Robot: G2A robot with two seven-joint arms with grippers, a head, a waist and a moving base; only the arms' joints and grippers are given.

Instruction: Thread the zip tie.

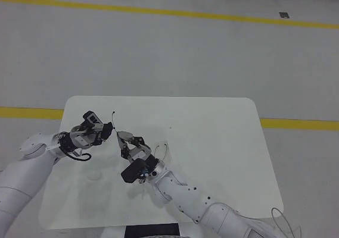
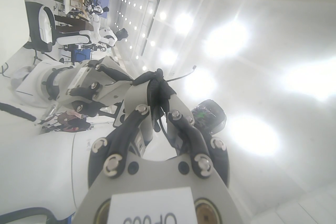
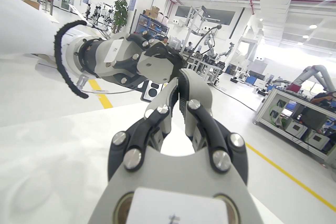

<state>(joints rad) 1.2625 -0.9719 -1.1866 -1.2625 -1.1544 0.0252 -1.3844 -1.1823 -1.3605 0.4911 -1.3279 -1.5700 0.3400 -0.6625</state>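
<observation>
Top view first: both arms meet over the left half of the desk (image 1: 217,113), closer to its left edge than its right. The left gripper (image 1: 109,130) and right gripper (image 1: 122,138) are tip to tip, up off the surface. The zip tie (image 1: 114,121) is just a thin black line poking out of the left gripper toward the far edge.

The left wrist view is way better for the grip itself. The left fingers (image 2: 135,96) are pressed together with the black strap pinched between them, and the free end sticks out past the tips.

In the right wrist view the right fingers (image 3: 197,89) are squeezed together too, tips right up against the left gripper's. I can't tell if the tie is actually between them.
</observation>
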